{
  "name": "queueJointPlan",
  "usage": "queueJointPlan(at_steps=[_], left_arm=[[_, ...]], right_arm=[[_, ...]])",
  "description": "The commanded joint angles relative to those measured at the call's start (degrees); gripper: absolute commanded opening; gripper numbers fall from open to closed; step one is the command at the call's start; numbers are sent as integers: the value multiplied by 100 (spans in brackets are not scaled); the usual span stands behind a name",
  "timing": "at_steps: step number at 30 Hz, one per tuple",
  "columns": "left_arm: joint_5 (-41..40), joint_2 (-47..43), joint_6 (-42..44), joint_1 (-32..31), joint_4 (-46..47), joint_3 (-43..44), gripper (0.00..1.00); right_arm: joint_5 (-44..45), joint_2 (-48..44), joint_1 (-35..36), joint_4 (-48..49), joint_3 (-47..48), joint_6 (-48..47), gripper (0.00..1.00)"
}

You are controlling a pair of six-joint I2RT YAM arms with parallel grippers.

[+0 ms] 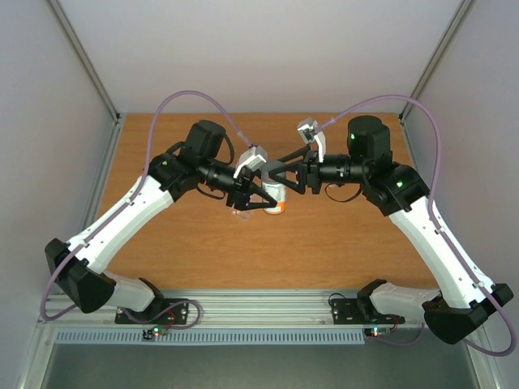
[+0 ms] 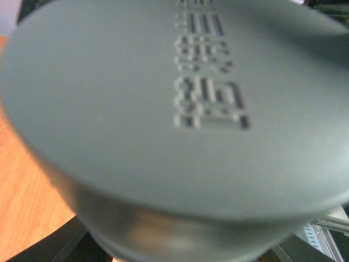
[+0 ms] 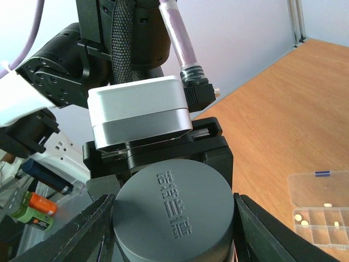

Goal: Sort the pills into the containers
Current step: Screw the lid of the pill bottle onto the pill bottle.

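Item one: bottle (image 1: 276, 197), white body with an orange label band, over the middle of the wooden table (image 1: 349, 243). On the bottle sits a grey cap (image 3: 173, 218), round and matt, with embossed characters (image 3: 174, 210) on top (illegible in the blurred left wrist view). White panels (image 1: 243, 49) stand behind the bottle. A metal rail (image 1: 268, 306) runs nearer than the bottle, along the table's front edge.
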Motion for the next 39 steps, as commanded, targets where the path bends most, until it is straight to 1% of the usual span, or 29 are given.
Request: queueJointPlan(at_steps=[1, 4, 6, 14, 17, 21, 23, 28, 36, 39], left_arm=[[22, 59, 64, -44, 74, 219, 0], [-35, 77, 75, -46, 68, 270, 0], [-102, 96, 50, -47, 81, 317, 0], [-627, 86, -266, -82, 457, 375, 0], [-886, 63, -492, -126, 737, 339, 0], [-1575, 86, -655, -275, 971, 373, 0], [-1829, 108, -874, -335, 1134, 376, 0], [-2680, 194, -1129, -605, 1412, 494, 0], [-3886, 171, -1484, -939, 1961, 489, 0], [-4435, 189, -1545, -1080, 2096, 520, 0]], right_arm=[[-228, 40, -20, 45, 94, -60, 43], [-230, 36, -25, -34, 85, -105, 37], [-185, 18, -26, -50, 61, -119, 35], [309, -102, -25, -160, -144, -140, 28], [512, -162, -12, -103, -310, -76, 27], [817, -172, 10, -107, -445, -20, 27], [1070, -162, 54, -148, -464, 2, 26], [1670, -88, 208, -227, -548, 62, 24], [2498, -160, 481, -64, -876, 274, 23], [2949, -131, 668, -55, -941, 357, 22]])
